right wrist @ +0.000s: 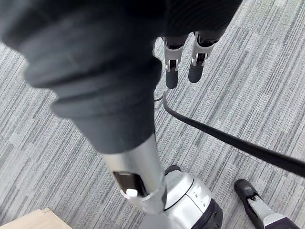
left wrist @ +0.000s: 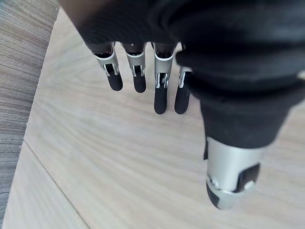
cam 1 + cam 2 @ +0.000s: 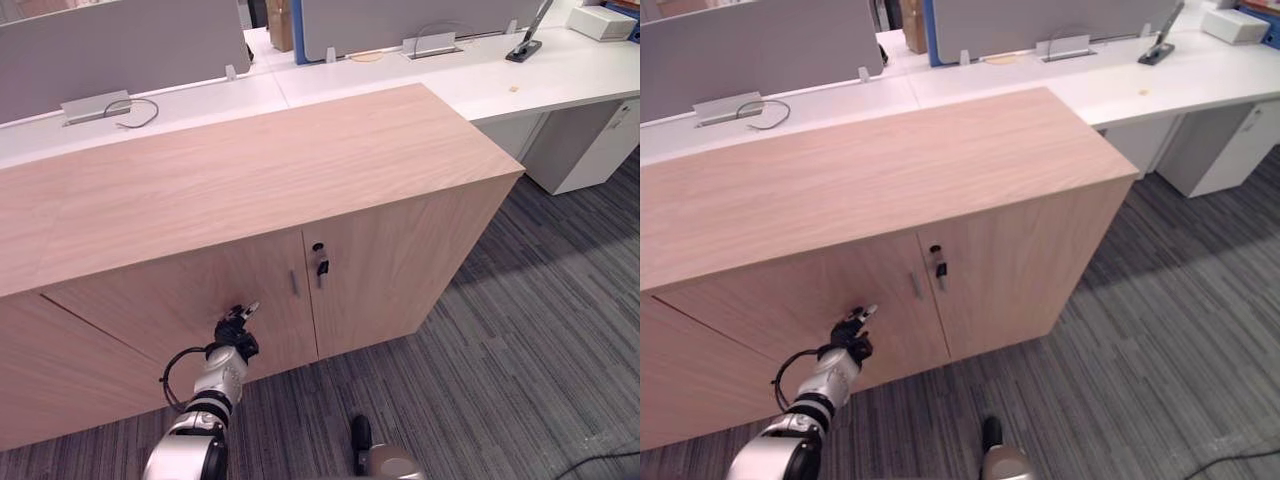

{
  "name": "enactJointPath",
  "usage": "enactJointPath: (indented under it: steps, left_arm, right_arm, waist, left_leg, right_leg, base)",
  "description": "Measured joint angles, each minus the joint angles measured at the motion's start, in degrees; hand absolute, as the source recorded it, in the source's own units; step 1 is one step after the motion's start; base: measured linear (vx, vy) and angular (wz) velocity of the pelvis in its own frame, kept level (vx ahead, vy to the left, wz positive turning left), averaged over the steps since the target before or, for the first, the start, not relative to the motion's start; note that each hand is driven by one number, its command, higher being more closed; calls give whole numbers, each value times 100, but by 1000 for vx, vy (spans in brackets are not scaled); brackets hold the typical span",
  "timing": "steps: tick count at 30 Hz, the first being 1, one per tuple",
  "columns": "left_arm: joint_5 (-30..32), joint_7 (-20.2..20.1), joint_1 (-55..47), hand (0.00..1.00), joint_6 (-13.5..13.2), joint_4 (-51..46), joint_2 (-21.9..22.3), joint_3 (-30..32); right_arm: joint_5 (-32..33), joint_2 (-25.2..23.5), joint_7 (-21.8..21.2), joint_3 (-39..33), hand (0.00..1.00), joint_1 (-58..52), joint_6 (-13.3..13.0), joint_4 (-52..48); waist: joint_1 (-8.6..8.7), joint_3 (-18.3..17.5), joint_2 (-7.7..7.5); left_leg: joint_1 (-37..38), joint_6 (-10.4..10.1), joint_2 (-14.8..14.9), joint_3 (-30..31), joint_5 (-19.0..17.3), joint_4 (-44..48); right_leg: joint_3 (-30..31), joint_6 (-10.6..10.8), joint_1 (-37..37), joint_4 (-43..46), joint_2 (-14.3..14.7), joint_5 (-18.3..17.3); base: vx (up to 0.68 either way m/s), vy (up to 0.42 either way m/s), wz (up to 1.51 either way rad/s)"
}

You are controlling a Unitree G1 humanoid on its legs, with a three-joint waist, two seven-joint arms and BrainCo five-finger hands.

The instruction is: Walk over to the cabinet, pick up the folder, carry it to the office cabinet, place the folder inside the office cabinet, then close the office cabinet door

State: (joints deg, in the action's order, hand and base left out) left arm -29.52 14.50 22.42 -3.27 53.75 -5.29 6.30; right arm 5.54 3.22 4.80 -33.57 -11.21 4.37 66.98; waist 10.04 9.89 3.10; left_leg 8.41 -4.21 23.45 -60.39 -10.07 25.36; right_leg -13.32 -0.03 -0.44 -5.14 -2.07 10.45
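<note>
Here the right hand hangs relaxed over the carpet and holds nothing. In the lower left of the frame, the left hand holds straight fingers just off the cabinet door, near its handle. The door looks shut, so I judge the folder is inside. The door is a stiff, light, hinged panel; it is best pushed flat near the handle edge.
</note>
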Motion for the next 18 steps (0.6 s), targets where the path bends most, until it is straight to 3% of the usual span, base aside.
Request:
enactJointPath:
  steps: [4, 5, 6, 7, 8, 9, 11, 12, 14, 18]
  left_arm:
    - [35, 149, -339, 0, -186, -503, 101, 208]
    - [153, 156, -626, 0, -262, -851, 173, 295]
    - [243, 160, -942, 0, -349, -1126, 216, 385]
    - [261, 166, -1107, 0, -389, -1216, 232, 435]
    - [264, 149, -1416, 0, -453, -1267, 240, 472]
    - [258, 136, -1565, 0, -455, -1265, 252, 482]
    - [140, -178, -2056, 0, -454, -1205, 408, 414]
    - [48, -299, -2178, 0, -455, -1174, 436, 416]
    - [-220, -559, -2506, 0, -436, -797, 475, 447]
    - [-246, -796, -2954, 0, -350, -187, 480, 671]
  right_arm:
    - [1, 11, 83, 283, 0, -2, -6, -6]
    - [0, 46, 101, 481, 0, 9, -7, -7]
    - [-8, 109, 107, 657, 0, 24, -24, -21]
    - [-4, 115, 111, 649, 0, 25, -41, -60]
    - [-3, 125, 112, 649, 0, 27, -98, -173]
    - [-3, 139, 110, 656, 0, 30, -133, -227]
    - [-4, 171, 87, 653, 0, 14, -145, -210]
    - [-4, 181, 74, 652, 0, 31, -145, -213]
    - [-3, 112, -5, 662, 0, 25, -144, -331]
    - [24, 103, -14, 661, 0, 42, -146, -391]
  waist:
    - [-34, 0, 0]
    - [-120, -2, 10]
    - [-245, -15, 22]
    - [-334, -26, 32]
    - [-429, -55, 78]
    - [-473, -65, 101]
    - [-518, -98, 145]
    - [-543, -136, 194]
    - [-633, -183, 137]
    - [-666, -257, 97]
  left_leg:
    - [-26, 28, -36, 218, -87, 1]
    - [-194, 112, -174, 823, -160, 9]
    - [-434, 203, -454, 1860, -209, -5]
    - [-503, 205, -584, 2399, -191, -27]
    - [-650, 174, -814, 3415, -167, -85]
    - [-700, 159, -920, 3799, -161, -117]
    - [-699, 12, -1388, 5206, -294, -598]
    - [-658, -193, -1446, 5374, -319, -779]
    - [-590, -48, -1690, 5339, -233, -1094]
    - [-413, -49, -1881, 5338, -147, -1578]
  right_leg:
    - [16, -19, 21, -4, 15, -15]
    - [129, -38, 17, -7, 37, -28]
    - [326, -38, 13, -7, 64, -28]
    - [442, -37, -3, -6, 88, -27]
    - [601, -7, -43, -5, 109, -5]
    - [620, 23, -63, -3, 98, 18]
    - [637, 120, -107, -6, -30, 79]
    - [639, 147, -146, -7, -27, 97]
    - [705, 250, -222, -8, -200, 67]
    - [719, 294, -284, -8, -365, 57]
  base:
    - [-2, 44, -4]
    - [-46, 75, -41]
    - [-49, 82, -62]
    - [-40, 75, -89]
    - [3, 43, -72]
    - [10, 65, -47]
    - [0, 125, 4]
    - [-10, 141, -2]
    - [-4, 134, -4]
    - [50, 104, 5]
